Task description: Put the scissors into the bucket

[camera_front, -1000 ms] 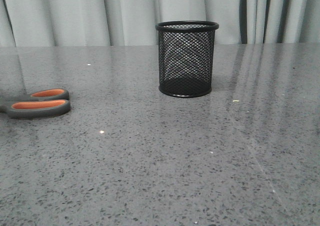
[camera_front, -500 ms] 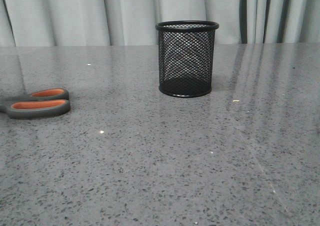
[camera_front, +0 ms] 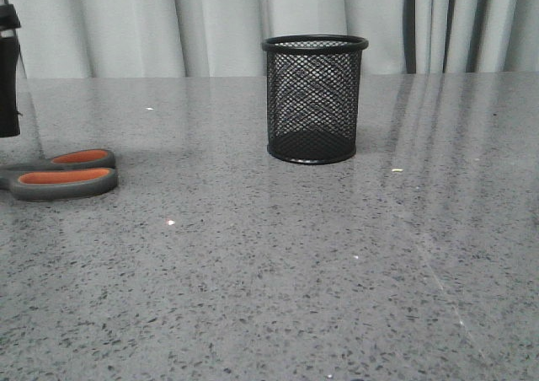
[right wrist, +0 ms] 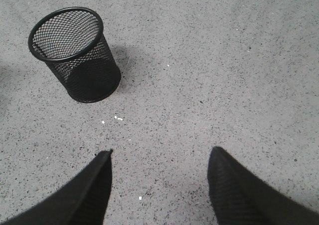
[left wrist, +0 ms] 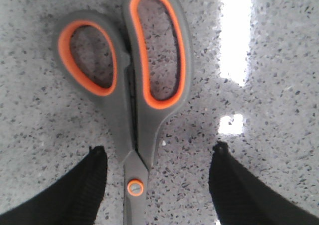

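Between wide-spread left gripper (left wrist: 157, 158) fingers | scissors (left wrist: 130, 93) flat on table, seemingly untouched | handles pointing away

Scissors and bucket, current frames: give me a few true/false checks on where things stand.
1. The scissors lie flat on the table. True.
2. The left gripper is shut on the scissors. False: its fingers are spread to either side of the pivot, not touching it.
3. The bucket stands upright and holds nothing. True.
4. The right gripper holds the bucket. False: it is open, with only bare table between its fingers and the bucket well apart from it.
5. In the front view the scissors are right of the bucket. False: they are at the left edge, the bucket near the middle.
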`<action>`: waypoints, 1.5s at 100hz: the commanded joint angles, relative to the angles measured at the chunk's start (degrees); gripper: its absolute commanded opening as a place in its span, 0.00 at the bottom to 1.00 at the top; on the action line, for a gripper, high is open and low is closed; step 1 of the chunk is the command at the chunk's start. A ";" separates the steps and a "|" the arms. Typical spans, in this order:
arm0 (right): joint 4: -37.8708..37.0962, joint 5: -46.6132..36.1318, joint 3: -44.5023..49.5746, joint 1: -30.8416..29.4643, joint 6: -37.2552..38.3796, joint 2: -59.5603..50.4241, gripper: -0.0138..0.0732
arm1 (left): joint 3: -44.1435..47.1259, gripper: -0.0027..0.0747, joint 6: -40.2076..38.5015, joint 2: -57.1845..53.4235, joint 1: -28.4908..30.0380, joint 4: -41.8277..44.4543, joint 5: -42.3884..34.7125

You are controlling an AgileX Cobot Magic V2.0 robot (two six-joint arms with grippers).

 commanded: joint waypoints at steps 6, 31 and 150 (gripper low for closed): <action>0.39 -3.52 -2.14 -0.01 -0.73 0.36 0.60 | -1.84 0.58 1.16 -0.58 -0.33 -0.66 -0.15; 0.39 -3.62 -2.14 -0.01 -0.73 0.36 0.60 | -3.62 0.58 2.37 2.48 -0.33 -2.38 -0.97; 0.39 -3.62 -2.14 -0.01 -0.77 0.36 0.60 | -4.96 0.21 2.50 6.95 -0.33 -3.25 2.46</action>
